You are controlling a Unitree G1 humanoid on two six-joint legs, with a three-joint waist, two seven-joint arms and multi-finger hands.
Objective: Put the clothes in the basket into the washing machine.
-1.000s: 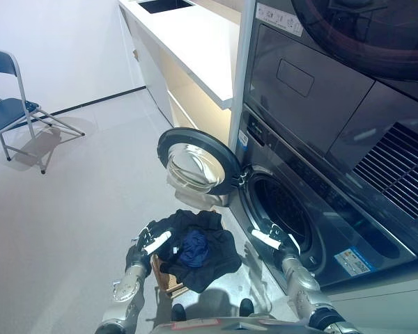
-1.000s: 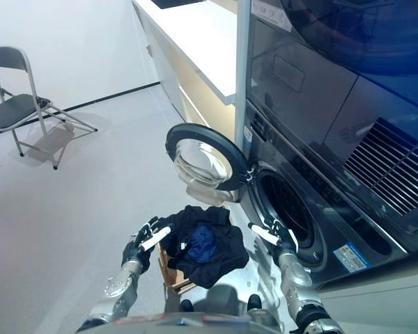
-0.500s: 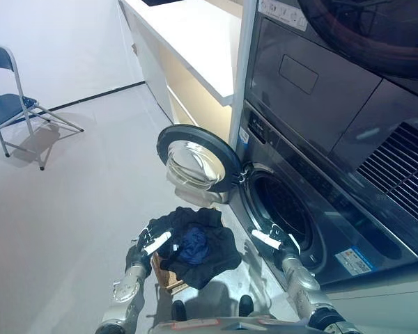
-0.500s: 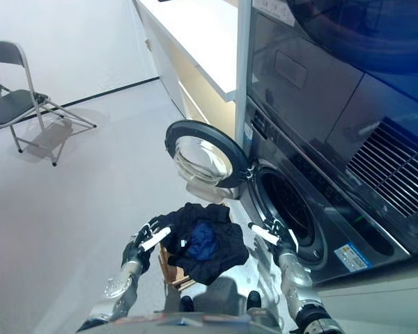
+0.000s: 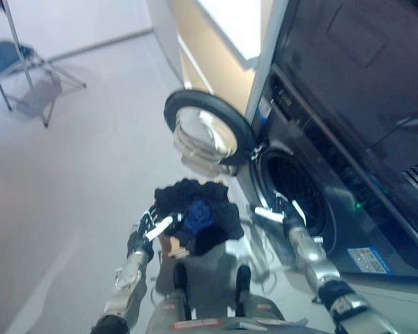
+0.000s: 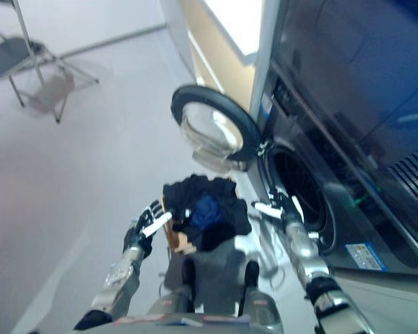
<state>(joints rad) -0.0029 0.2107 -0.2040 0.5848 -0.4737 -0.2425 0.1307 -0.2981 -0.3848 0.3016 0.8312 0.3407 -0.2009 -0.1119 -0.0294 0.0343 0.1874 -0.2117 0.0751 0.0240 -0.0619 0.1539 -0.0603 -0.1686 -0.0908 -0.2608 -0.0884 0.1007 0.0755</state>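
Observation:
A heap of dark clothes (image 5: 195,216) with a blue piece (image 5: 197,214) on top fills a small wooden basket (image 5: 170,245) on the floor before me. The washing machine (image 5: 313,209) stands to the right with its round door (image 5: 207,135) swung open and its dark drum (image 5: 292,198) showing. My left hand (image 5: 146,233) is open just left of the basket, apart from the clothes. My right hand (image 5: 282,212) is open between the clothes and the drum opening, holding nothing.
A folding chair (image 5: 17,66) stands far back on the left. A white counter with cabinets (image 5: 230,31) runs along the wall behind the machine. A second dark appliance (image 5: 376,62) sits on top of the washing machine.
The whole picture has shifted and tipped downward, so the camera has moved. Both hands stay open in the same places beside the basket.

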